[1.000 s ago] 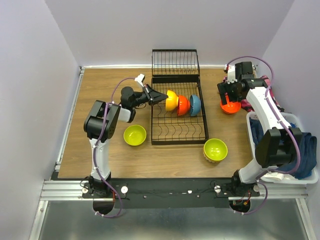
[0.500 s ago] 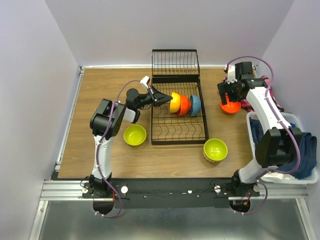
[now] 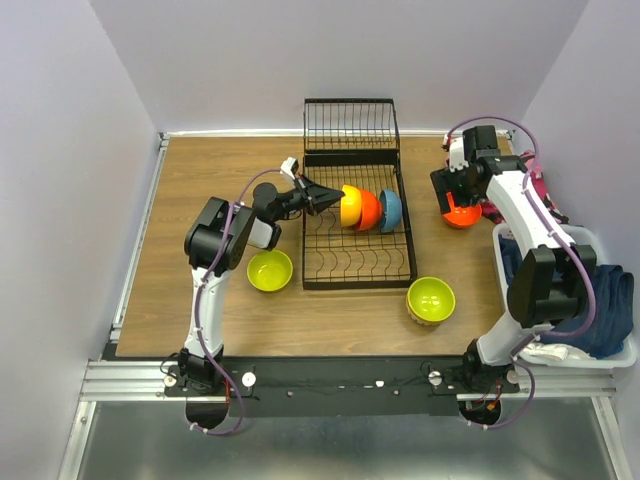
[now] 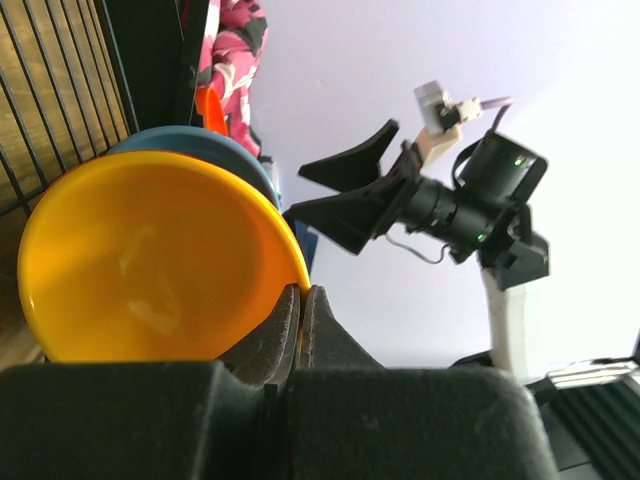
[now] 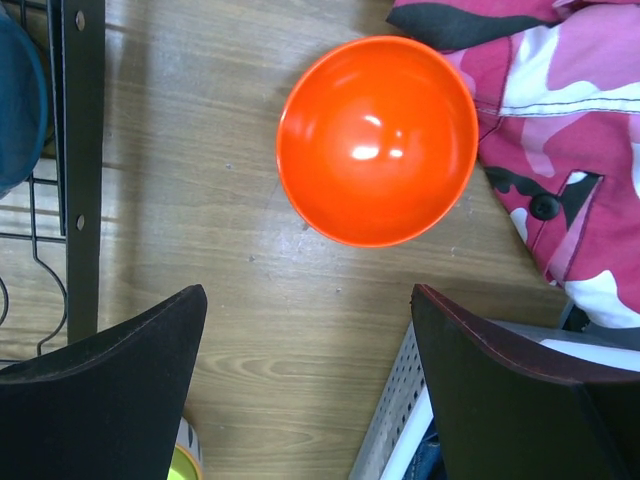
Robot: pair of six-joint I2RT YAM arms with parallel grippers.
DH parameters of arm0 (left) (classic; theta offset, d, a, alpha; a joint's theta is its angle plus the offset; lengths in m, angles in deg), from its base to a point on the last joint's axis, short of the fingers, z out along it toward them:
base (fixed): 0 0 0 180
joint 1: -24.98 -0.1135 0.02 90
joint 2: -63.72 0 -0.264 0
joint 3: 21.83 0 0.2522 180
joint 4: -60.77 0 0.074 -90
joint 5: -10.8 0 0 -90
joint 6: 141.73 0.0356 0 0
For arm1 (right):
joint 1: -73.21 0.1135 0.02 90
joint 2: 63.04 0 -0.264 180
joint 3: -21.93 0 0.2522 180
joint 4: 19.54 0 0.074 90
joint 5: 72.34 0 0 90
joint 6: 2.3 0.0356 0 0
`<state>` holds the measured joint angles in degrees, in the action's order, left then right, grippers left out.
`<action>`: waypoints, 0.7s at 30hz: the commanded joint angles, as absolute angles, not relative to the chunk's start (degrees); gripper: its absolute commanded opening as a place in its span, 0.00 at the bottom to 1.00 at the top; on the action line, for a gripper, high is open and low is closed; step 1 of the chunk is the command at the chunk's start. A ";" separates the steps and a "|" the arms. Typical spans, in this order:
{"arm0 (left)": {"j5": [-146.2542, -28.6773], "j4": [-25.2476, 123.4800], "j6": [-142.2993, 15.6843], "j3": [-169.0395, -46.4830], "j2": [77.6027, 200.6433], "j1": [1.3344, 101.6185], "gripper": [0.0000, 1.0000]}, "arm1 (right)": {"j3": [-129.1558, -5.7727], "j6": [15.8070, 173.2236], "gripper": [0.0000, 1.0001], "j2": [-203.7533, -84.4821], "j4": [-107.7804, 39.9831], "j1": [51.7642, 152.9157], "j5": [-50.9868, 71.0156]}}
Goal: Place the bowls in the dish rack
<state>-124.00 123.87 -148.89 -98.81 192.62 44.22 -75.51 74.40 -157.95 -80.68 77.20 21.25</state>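
Left tool (image 4: 301,303), earlier wider, tight on yellow-orange bowl (image 4: 150,260).

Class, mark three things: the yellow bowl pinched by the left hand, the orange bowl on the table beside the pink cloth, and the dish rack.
Yellow bowl (image 4: 150,270), left wrist view, inside of the bowl.
Orange bowl (image 5: 377,140), right wrist view, inner bottom.
Rack (image 3: 358,286), top view, near rim.

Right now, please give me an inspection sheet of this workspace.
Surface: wooden table; spills, nothing seen.
Job's things: dish rack holds yellow-orange bowl, racked red bowl, blue bowl; left lime bowl, right lime bowl, loose red bowl lie on the table.
Clutter: pink camouflage cloth, laundry basket of clothes.
Grippers: left gripper shut on yellow-orange bowl's rim; right gripper open above loose red bowl.
Cables: purple cables; snags, nothing seen.
Surroundings: pale walls, metal frame.
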 commanded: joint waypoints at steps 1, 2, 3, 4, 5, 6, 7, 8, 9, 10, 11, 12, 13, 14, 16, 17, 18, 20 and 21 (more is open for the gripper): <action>-119.99 136.04 -154.46 -97.20 197.12 44.66 0.00 | -78.22 74.52 0.91 -159.98 -83.13 78.57 22.67; -119.46 136.92 -155.34 -97.46 197.74 44.75 0.00 | -78.75 74.52 0.91 -160.24 -83.22 78.75 23.01; -119.46 137.62 -155.70 -97.82 198.27 44.75 0.00 | -78.84 74.43 0.91 -160.50 -83.31 79.01 23.10; -119.46 137.80 -156.14 -97.91 198.80 44.75 0.00 | -78.93 74.43 0.91 -160.94 -83.14 79.27 23.19; -119.28 138.15 -157.01 -98.08 199.24 44.75 0.00 | -78.93 74.26 0.91 -161.03 -83.22 79.36 23.37; -118.93 139.20 -157.63 -98.26 199.59 44.75 0.00 | -78.93 74.25 0.91 -161.12 -83.05 79.89 23.54; -118.93 138.95 -157.46 -98.17 199.68 44.75 0.00 | -78.84 74.17 0.91 -161.30 -82.96 79.98 23.72; -119.11 138.69 -157.63 -98.17 199.86 44.75 0.00 | -78.84 74.17 0.91 -161.39 -82.87 80.24 23.72; -119.19 138.51 -157.64 -97.91 199.86 44.75 0.00 | -78.67 73.99 0.91 -161.39 -82.79 80.68 23.81; -119.28 138.07 -157.46 -97.91 199.77 44.75 0.00 | -78.58 74.08 0.91 -161.39 -82.79 80.86 23.89; -119.54 137.72 -157.20 -97.73 199.60 44.75 0.00 | -78.58 73.99 0.91 -161.47 -82.70 80.95 24.07; -119.81 136.06 -157.02 -97.21 199.42 44.75 0.00 | -78.49 73.99 0.91 -161.47 -82.70 81.21 24.07; -120.33 135.70 -156.85 -97.03 198.90 44.75 0.00 | -78.49 73.90 0.91 -161.47 -82.70 81.39 24.07; -120.77 134.91 -156.67 -96.85 198.63 44.75 0.00 | -78.49 73.99 0.91 -161.56 -82.61 81.56 24.07; -121.13 132.88 -155.70 -95.54 197.58 44.67 0.00 | -78.49 73.99 0.91 -161.74 -82.52 81.82 24.16; -121.22 132.62 -155.62 -95.27 197.31 44.66 0.00 | -78.49 73.90 0.91 -161.74 -82.44 81.83 24.25; -121.13 131.83 -155.27 -94.75 196.96 44.66 0.00 | -78.49 73.90 0.91 -161.74 -82.43 82.00 24.33; -121.65 131.48 -155.52 -95.09 197.05 44.66 0.00 | -78.49 73.81 0.91 -161.74 -82.52 82.26 24.34; -121.83 131.74 -155.53 -95.62 196.96 44.58 0.00 | -78.58 73.90 0.91 -161.74 -82.52 82.53 24.34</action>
<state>-120.33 131.13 -157.44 -97.24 195.81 44.13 -77.32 74.12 -160.90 -81.90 81.66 22.98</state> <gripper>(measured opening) 0.011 0.907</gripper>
